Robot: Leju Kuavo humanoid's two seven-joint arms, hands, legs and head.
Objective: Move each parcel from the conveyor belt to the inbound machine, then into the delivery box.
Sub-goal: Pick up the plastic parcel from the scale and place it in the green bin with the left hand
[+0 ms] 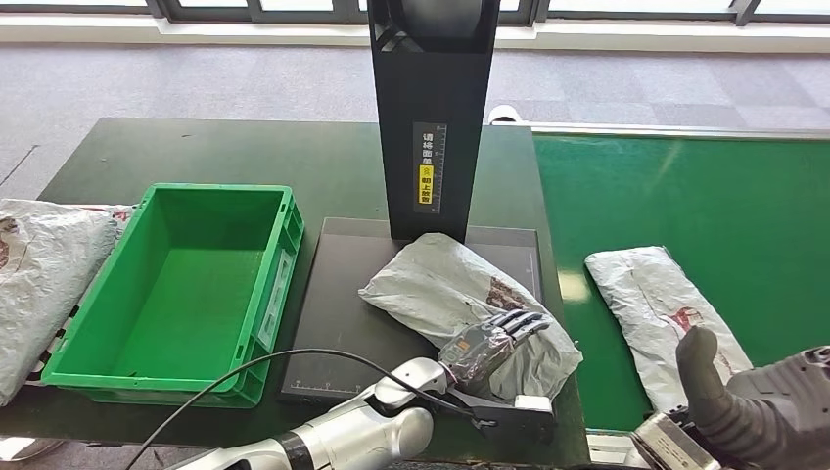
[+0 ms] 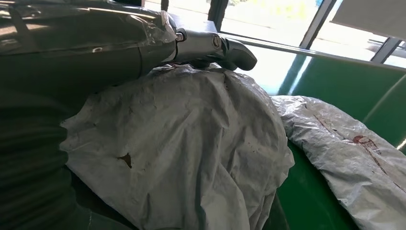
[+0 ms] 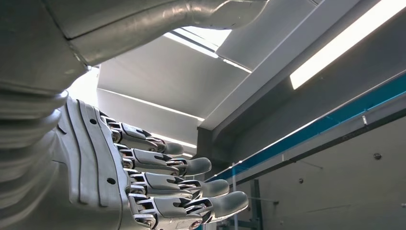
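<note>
From the head view, the left robot hand (image 1: 489, 345) lay on top of a grey parcel (image 1: 460, 294), its dark fingers (image 1: 524, 323) spread flat over the crumpled plastic. Whether they pinched the wrapping or merely pressed on it could not be told. That parcel sat on the black platform of the inbound machine (image 1: 333, 323), just in front of its upright column (image 1: 431, 117), its near right end hanging slightly over the platform's edge. A second grey parcel (image 1: 666, 313) with red print lay on the green conveyor belt (image 1: 705, 196) to the right, its near end hidden behind the right robot hand (image 1: 744, 397) — cut off by the picture's corner, thumb raised. The green delivery box (image 1: 176, 294) stood on the table (image 1: 98, 157) left of the platform. A third grey bag (image 1: 39, 284), partly cut off, lay at the far left.

In the left wrist view the parcel (image 2: 182, 148) bulged, wrinkled and whitish-grey, with a small dark tear. A left finger (image 2: 220, 48) rested on its top; the other fingers were hidden. The second parcel (image 2: 349, 153) lay just beside it on the belt (image 2: 354, 91).

In the right wrist view the right robot hand (image 3: 143, 182) pointed upward toward the ceiling, fingers (image 3: 191, 166) straight, side by side, holding nothing.
</note>
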